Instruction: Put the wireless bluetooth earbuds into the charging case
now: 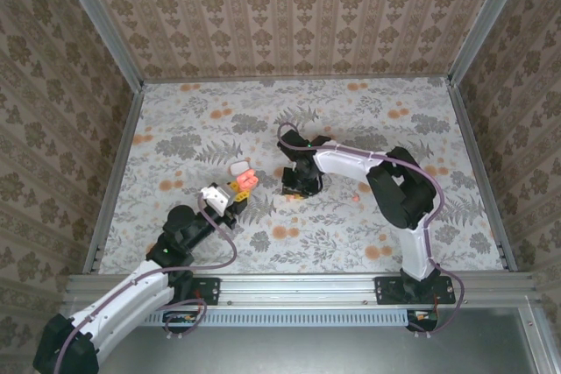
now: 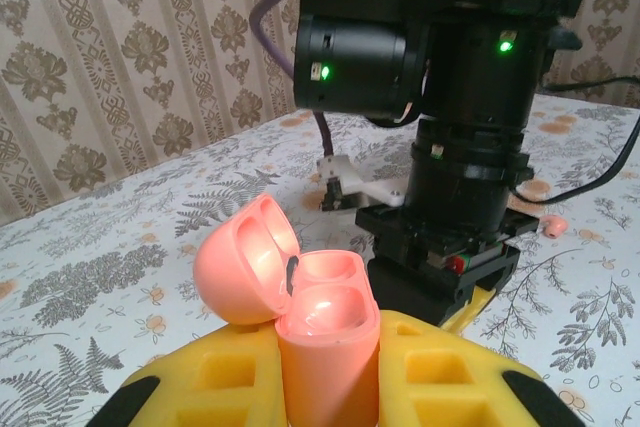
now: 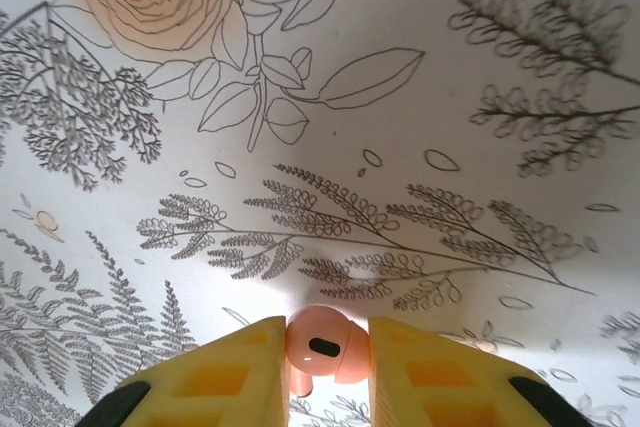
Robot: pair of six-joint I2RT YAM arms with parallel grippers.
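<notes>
We see the left claw (image 2: pixel 330 372) closed on the charging case (image 2: pixel 325 332), its yellow fingers (image 2: pixel 225 377) pressed vs both sides of the pink body; the case stands upright in the grip, lid (image 2: pixel 245 262) hinged open & tipped back to the left in the wrist view, wells facing up; from the top, the left claw (image 1: pixel 230 201) sits left of centre on the floral worktop (image 1: pixel 202 129), w/ the case (image 1: pixel 244 179) at its tip; the right claw (image 3: pixel 328 349) points down at the worktop & is part open around one earbud (image 3: pixel 318 345), pinkish w/ a dark oval mark, both yellow fingers (image 3: pixel 235 372) not yet closed on it; we can't tell whether it touches the worktop; from the top, the right claw (image 1: pixel 294 187) is just right of the case, apart from it; the second earbud (image 1: pixel 362 188) lies loose on the worktop further right, near the right arm's elbow; the left wrist view has it (image 2: pixel 551 224) beyond & right of that arm
</notes>
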